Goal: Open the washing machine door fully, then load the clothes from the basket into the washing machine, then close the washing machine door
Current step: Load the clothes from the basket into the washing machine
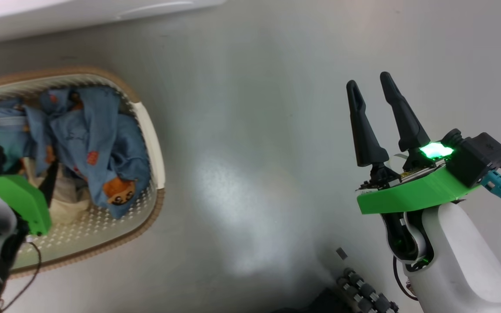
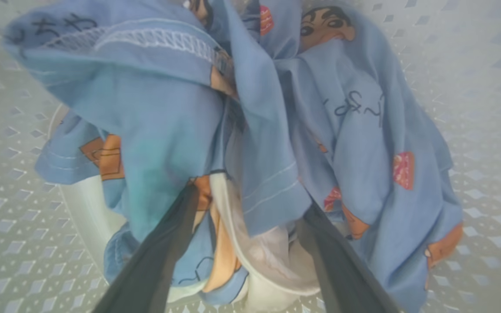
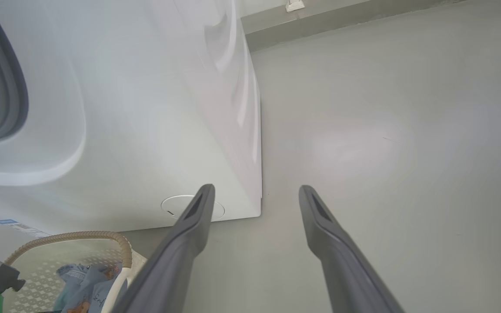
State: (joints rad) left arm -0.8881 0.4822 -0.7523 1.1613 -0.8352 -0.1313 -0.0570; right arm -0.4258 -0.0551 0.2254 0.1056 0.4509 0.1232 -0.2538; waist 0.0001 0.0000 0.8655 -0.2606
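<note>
Clothes (image 1: 98, 143) fill basket (image 1: 154, 148) beside washing machine (image 3: 146, 108).

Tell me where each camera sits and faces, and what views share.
Head view: on the head, facing down at floor, basket and clothes; right gripper shows.
Left wrist view: on that wrist, facing the clothes; left gripper straddles them.
Right wrist view: on that wrist, facing washing machine and floor; its fingers show.
All three share basket and clothes.
</note>
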